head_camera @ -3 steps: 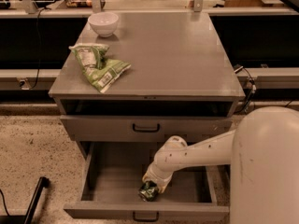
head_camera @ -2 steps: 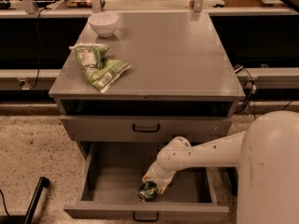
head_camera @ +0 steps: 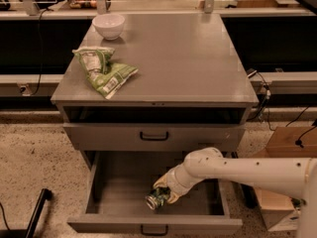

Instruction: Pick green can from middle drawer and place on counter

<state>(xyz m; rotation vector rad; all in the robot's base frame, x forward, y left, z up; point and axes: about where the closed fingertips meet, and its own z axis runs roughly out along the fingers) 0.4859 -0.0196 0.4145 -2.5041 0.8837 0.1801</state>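
Observation:
The green can [head_camera: 156, 200] is on its side just above the floor of the open middle drawer [head_camera: 119, 185], near the front middle, its silver end facing left. My gripper [head_camera: 167, 192] reaches down into the drawer from the right on a white arm. It is closed around the can's right end, and the can is being lifted, still low in the drawer. The counter [head_camera: 183, 58] is the flat grey cabinet top above.
A white bowl [head_camera: 109, 25] and a green-and-white snack bag [head_camera: 101, 71] sit on the counter's left side. A closed drawer front [head_camera: 154, 135] is above the open drawer. A cardboard box [head_camera: 287, 145] stands on the floor at right and a black pole [head_camera: 37, 214] at lower left.
The gripper has stayed at the can in the drawer. The arm's upper part has dropped lower and to the right in the view. The can has risen a little.

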